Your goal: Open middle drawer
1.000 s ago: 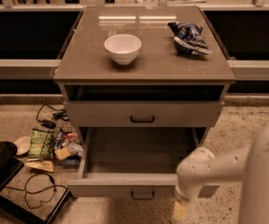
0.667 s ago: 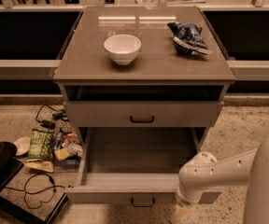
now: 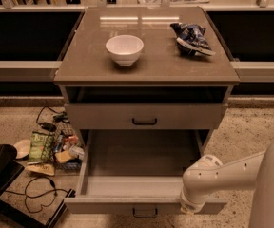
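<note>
The hand (image 3: 190, 207) is at the end of the white arm (image 3: 232, 172), which reaches in from the right. It is pressed against the right end of the middle drawer's low front, and it is shut, though whether it is clamped on anything cannot be told. The middle drawer (image 3: 118, 205) is pulled far out of the grey table (image 3: 80, 65). Its wide shallow tray stretches left of the hand and back from it, and the tray's bare floor is in full view. A small black loop handle (image 3: 144, 213) sits at the lower edge of the front, to the left of the hand and apart from it. Beyond the tray, above the hand, the taller top drawer (image 3: 103, 116) is closed, with its own black handle (image 3: 144, 121) in the middle. Farther up, on the table's flat top, a white bowl (image 3: 124, 49) stands upright up and to the left of the hand. A crumpled blue bag (image 3: 192, 38) lies almost straight above the hand, near the far right corner and well apart from the bowl. Far to the left of the hand, on the speckled floor beside the table, there is a heap of snack packets (image 3: 42, 148). Black cables (image 3: 37, 194) trail among and in front of them.
</note>
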Motion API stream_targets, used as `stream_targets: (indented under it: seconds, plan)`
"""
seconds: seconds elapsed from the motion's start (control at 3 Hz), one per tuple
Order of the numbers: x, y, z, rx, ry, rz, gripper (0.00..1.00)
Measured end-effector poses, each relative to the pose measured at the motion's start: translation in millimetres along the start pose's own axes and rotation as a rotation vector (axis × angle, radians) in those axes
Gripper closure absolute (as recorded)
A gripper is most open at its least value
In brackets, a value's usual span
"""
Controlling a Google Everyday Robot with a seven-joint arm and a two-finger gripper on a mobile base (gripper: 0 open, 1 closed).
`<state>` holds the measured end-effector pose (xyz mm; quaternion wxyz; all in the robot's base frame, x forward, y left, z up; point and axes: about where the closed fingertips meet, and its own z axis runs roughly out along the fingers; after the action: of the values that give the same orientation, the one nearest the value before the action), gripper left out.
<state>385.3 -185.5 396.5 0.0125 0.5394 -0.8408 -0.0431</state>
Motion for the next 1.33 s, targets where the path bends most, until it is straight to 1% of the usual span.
stream_targets:
  seconds: [0.33, 0.67, 1.33]
  plan:
    - [0, 0, 0, 0.000, 0.000, 0.000, 1.00]
    - [5, 24, -2, -0.024, 0.004, -0.021, 0.97]
    - [6, 25, -1, -0.025, 0.005, -0.021, 0.51]
